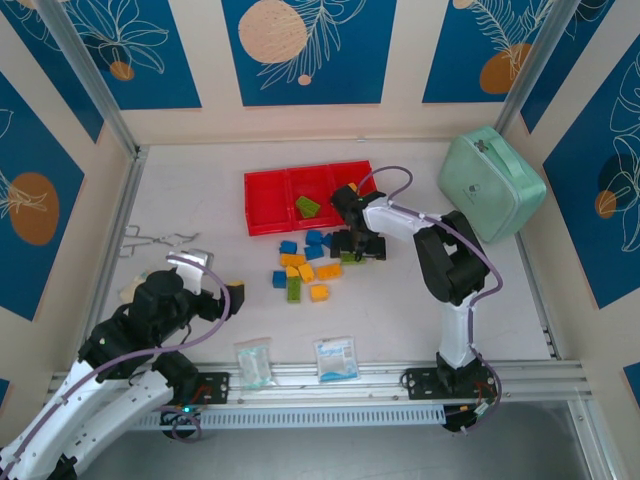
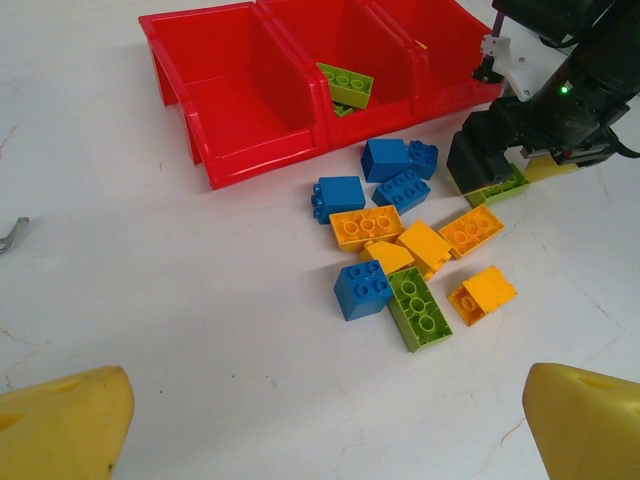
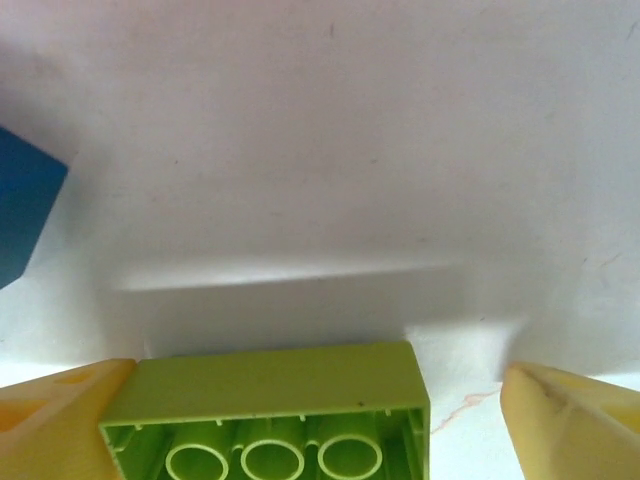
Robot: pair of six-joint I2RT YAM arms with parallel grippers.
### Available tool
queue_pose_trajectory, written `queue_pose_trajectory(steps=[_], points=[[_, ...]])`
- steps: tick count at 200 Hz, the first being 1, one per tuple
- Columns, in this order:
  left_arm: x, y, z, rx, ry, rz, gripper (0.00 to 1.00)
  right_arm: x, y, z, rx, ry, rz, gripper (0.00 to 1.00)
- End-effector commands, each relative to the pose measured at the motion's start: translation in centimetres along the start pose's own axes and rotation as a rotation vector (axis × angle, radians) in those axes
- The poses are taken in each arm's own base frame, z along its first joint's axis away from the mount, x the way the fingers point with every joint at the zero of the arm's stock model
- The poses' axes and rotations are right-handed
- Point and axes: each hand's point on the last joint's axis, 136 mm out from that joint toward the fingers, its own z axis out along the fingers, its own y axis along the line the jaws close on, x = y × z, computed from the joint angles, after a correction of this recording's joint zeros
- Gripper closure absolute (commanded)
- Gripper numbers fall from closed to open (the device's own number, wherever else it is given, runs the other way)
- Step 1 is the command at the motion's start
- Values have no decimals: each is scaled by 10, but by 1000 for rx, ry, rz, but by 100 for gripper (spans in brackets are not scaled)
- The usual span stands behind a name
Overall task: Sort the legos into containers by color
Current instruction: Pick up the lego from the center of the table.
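The red tray of containers (image 1: 265, 205) (image 2: 230, 100) lies at the back; its middle bin holds a green lego (image 1: 307, 207) (image 2: 345, 85). Blue, green and orange-yellow legos (image 1: 305, 268) (image 2: 400, 260) lie scattered on the table in front of it. My right gripper (image 1: 355, 250) (image 3: 320, 420) is down at the pile's right edge, open around an upturned green lego (image 2: 497, 188) (image 3: 270, 385). The left finger touches the brick and the right finger stands apart from it. My left gripper (image 1: 215, 275) (image 2: 325, 420) hovers open and holding nothing, near-left of the pile.
A mint green zip case (image 1: 492, 182) sits at the back right. Two clear packets (image 1: 253, 362) (image 1: 336, 358) lie near the front rail. A small metal wire piece (image 1: 150, 240) lies at the left. A blue brick (image 3: 25, 215) is just left of the right gripper.
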Motion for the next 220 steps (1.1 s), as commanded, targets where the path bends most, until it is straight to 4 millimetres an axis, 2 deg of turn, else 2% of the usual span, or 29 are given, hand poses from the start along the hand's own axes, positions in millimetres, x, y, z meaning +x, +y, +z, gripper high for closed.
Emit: queue_pose_trajectory(steps=[1,52,92,107,120,152,167,193,220], points=[[-2,-4,0,18,-5,3,1,-2,-3,4,24,8,-14,12],[-2,-4,0,17,-5,1,1,-1,-9,14,44,-3,-45,21],[-2,-5,0,20,-5,2,1,4,-8,13,25,-8,-53,36],[-2,-5,0,22,-4,2,0,2,3,3,-30,-12,-67,47],[-2,-4,0,18,-6,2,1,-3,19,-16,-104,-38,-96,58],[-2,-5,0,22,-4,3,1,-31,53,-82,-256,-176,-161,61],[-2,-4,0,18,-5,3,1,-51,67,-108,-299,-247,-187,61],[-1,-2,0,7,-3,1,1,-92,84,-125,-323,-280,-182,64],[-2,-1,-2,3,-10,-1,1,-132,106,-126,-380,-311,-139,65]])
